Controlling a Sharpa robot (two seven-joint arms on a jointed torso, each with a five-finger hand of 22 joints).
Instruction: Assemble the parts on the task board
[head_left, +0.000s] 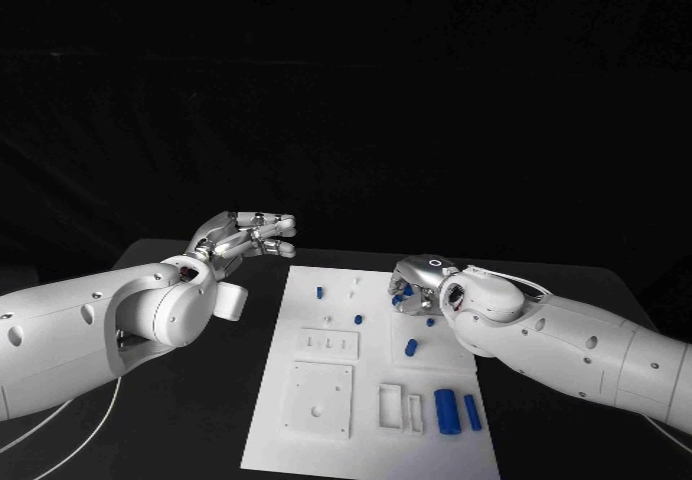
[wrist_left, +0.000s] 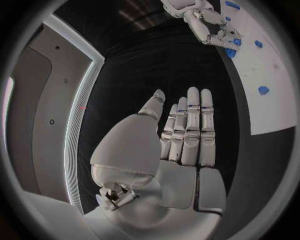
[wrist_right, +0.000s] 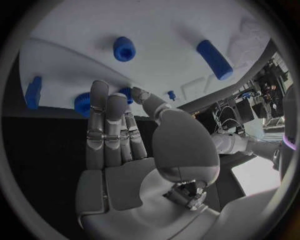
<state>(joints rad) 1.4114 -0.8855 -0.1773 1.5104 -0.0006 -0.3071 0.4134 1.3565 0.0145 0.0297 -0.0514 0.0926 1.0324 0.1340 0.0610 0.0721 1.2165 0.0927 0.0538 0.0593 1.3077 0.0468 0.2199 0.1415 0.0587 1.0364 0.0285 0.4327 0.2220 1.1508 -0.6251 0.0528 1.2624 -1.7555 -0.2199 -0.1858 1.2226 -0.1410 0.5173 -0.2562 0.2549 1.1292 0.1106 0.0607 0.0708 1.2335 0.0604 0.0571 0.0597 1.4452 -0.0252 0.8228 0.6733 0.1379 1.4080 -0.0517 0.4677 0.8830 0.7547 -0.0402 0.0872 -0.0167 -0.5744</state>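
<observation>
The white task board lies mid-table with several blue parts on it: small pegs at the far end, a short piece in the middle, and two cylinders near the front right. My right hand hovers low over the board's far right part. In the right wrist view its fingers stretch toward a blue part that shows between fingertip and thumb; a grip cannot be made out. My left hand is raised off the board's far left corner, with fingers extended and nothing in it.
White recessed plates and narrow slots take up the board's front half. Black table surrounds the board. A thin white cable runs under my left arm.
</observation>
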